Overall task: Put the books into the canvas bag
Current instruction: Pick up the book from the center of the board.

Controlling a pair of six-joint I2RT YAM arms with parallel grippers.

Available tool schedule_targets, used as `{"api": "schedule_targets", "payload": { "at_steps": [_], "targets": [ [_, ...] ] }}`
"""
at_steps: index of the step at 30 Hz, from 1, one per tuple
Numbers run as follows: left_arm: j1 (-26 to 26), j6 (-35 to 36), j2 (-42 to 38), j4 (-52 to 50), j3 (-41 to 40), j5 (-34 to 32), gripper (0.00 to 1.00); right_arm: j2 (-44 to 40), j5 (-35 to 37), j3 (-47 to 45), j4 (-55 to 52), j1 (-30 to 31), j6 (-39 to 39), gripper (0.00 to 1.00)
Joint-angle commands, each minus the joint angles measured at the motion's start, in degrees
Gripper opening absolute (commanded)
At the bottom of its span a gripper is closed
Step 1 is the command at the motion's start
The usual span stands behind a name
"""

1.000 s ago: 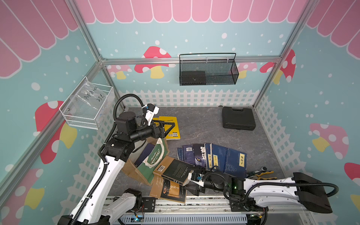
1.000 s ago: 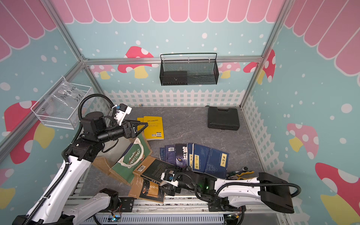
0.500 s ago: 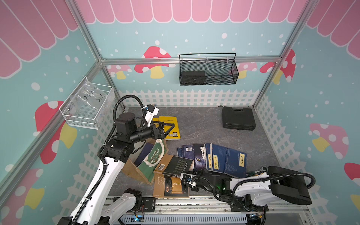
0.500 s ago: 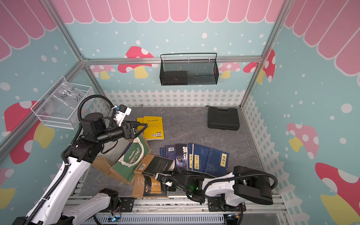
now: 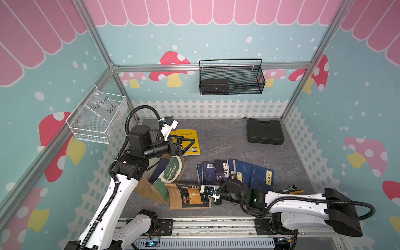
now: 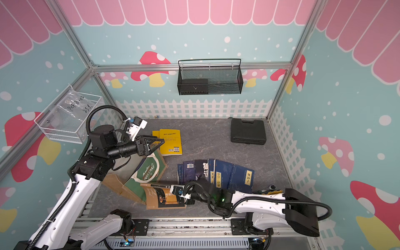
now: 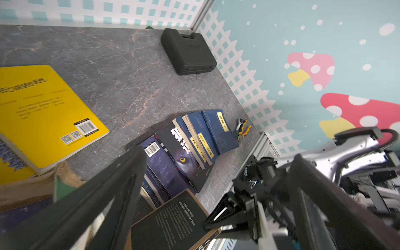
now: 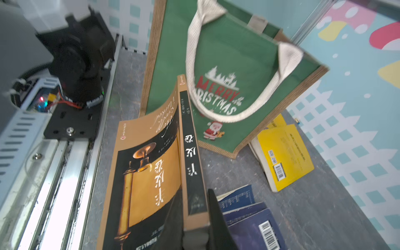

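Brown book [image 8: 149, 173] pinched by low right end effector [image 8: 194, 225].

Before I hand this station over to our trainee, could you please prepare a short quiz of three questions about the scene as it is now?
1. Which words are printed on the green panel of the canvas bag?
2. The left gripper is: A) shut on the canvas bag; B) open, holding nothing; C) out of every view.
3. True or false: the right gripper is shut on the brown book.

Key: 1 "Merry Christmas"; 2 B; 3 true.
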Motion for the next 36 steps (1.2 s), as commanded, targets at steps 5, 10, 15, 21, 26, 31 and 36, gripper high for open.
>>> {"api": "schedule_targets", "payload": {
  "at_steps": [5,10,15,21,26,31,36],
  "targets": [
    [-6.1,14.7,3.0,-16.1,10.5,10.1,0.99,-7.2,-18.2,13.4,-15.8,-10.3,2.1,0.00],
    [-15.6,25.8,7.5,-31.2,17.2,-2.0,0.99,-5.9,-25.9,22.4,-26.1,-17.6,5.9,0.00],
    [-20.5,30.5,11.3,-38.3,19.8,-12.4,0.99,-4.5,-33.3,29.2,-34.6,-20.7,5.6,0.00],
    [-26.2,31.7,15.0,-40.6,21.3,-27.4,0.95,-5.4,-38.4,33.4,-38.3,-22.5,5.2,0.00],
    [-27.2,32.4,16.5,-41.6,22.1,-24.5,0.32,-5.0,-35.7,35.2,-38.2,-24.5,7.0,0.00],
    [-27.4,32.4,15.8,-41.1,22.1,-23.3,0.00,-5.0,-35.1,34.1,-37.1,-26.6,7.6,0.18],
    [-23.4,28.3,5.9,-27.7,14.4,-17.0,0.00,-6.5,-38.8,27.3,-33.1,-27.6,7.5,0.60]
  ]
}}
